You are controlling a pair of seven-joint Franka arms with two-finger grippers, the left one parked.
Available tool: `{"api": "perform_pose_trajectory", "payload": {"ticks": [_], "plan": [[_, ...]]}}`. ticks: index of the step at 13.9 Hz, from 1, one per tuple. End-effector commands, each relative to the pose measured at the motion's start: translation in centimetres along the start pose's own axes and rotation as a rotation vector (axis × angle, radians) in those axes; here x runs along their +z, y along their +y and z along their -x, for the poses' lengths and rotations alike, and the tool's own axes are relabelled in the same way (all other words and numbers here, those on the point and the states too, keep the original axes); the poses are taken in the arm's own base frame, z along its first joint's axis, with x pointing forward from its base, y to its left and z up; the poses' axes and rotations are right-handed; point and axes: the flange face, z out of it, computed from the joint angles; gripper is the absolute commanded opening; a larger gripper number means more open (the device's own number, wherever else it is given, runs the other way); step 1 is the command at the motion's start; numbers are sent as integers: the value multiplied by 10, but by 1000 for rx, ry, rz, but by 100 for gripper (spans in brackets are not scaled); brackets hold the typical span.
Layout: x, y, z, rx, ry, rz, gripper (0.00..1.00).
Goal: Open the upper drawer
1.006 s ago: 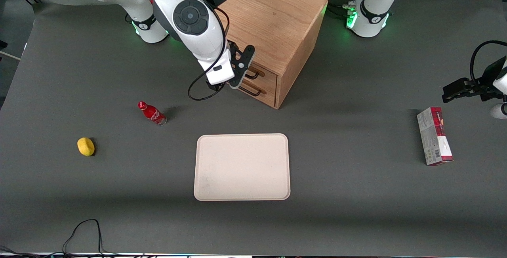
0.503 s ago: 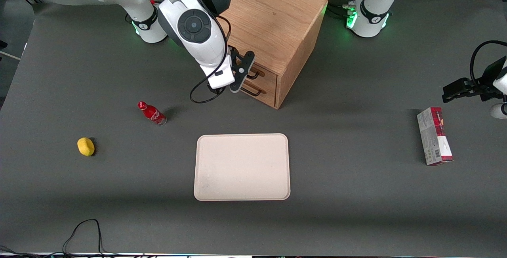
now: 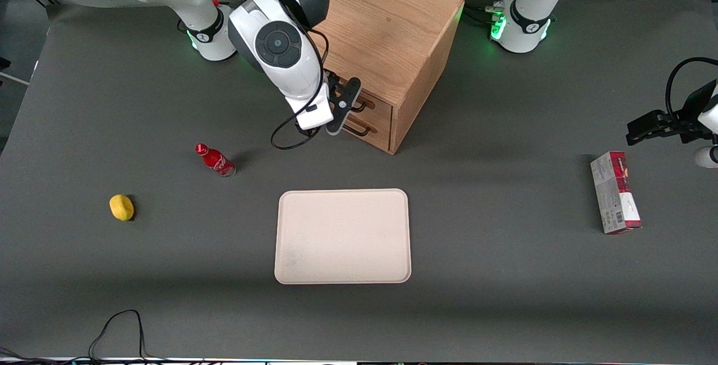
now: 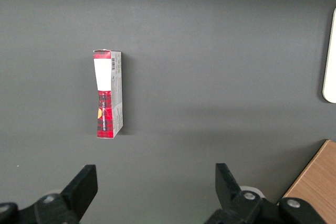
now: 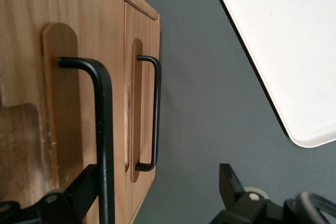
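Note:
The oak cabinet (image 3: 387,23) stands farther from the front camera than the tray. Its upper drawer (image 3: 377,108) looks shut, with a thin black wire handle (image 3: 362,106). My right gripper (image 3: 342,110) is right in front of the drawers at handle height. In the right wrist view the upper drawer front (image 5: 21,35) fills much of the frame. Its black handle (image 5: 106,129) runs between the open fingers of the gripper (image 5: 155,190), close to one finger (image 5: 79,192). The lower drawer (image 5: 147,30) with its matching handle (image 5: 156,108) is beside it.
A beige tray (image 3: 342,236) lies nearer the front camera than the cabinet and shows in the right wrist view (image 5: 283,40). A red bottle (image 3: 215,160) and a yellow fruit (image 3: 121,207) lie toward the working arm's end. A red-and-white box (image 3: 614,192) lies toward the parked arm's end.
My gripper has moved a little closer to the cabinet front and slightly down. The drawers have not moved.

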Motion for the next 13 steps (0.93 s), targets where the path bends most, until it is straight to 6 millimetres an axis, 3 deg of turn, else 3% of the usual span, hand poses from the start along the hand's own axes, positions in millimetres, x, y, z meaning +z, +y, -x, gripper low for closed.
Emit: {"api": "perform_pose_trajectory", "payload": {"ticks": [1, 8, 13], "plan": [[9, 5, -4, 14, 1, 38, 100], [23, 17, -8, 14, -3, 53, 100], [16, 21, -8, 20, 9, 58, 100]]}}
